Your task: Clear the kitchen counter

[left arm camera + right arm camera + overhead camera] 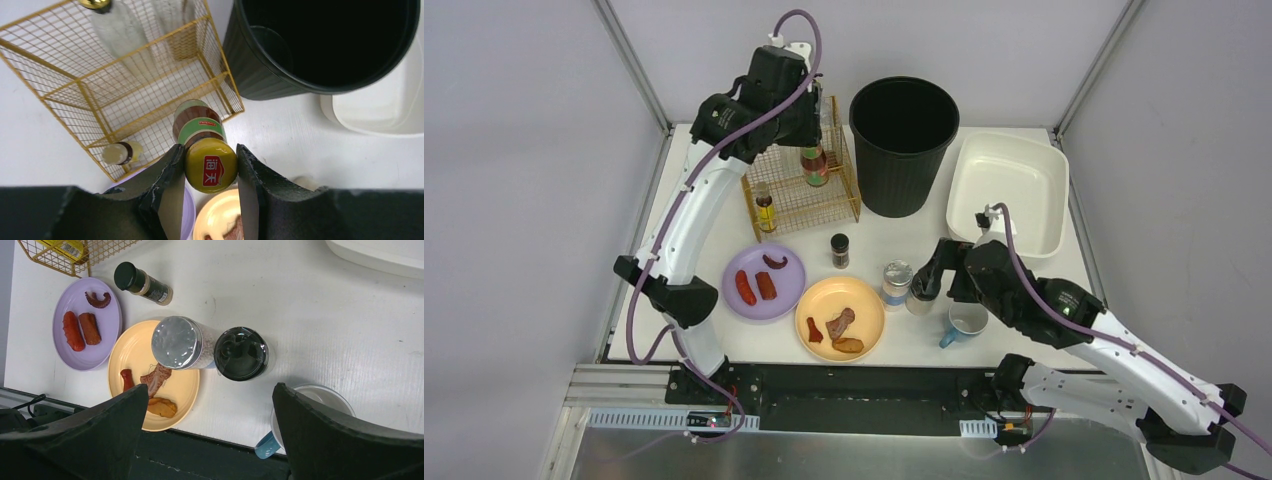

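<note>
Glass, probably: judged brown yellow-capped sauce bottle (199, 131) fragile, slick, best pinched at neck. Saw left gripper (210, 167) closed tight on its cap over gold wire basket (796, 205); right gripper (210, 390) spread wide, empty, above black-lidded jar (241, 354). Found flat white counter (904, 240) beneath everything.

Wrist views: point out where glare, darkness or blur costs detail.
Left wrist: the bin is solid black inside, the tub looks washed out, the bottle is sharp. Right wrist: the silver lid glares; the near fingers are dark and soft.
</note>
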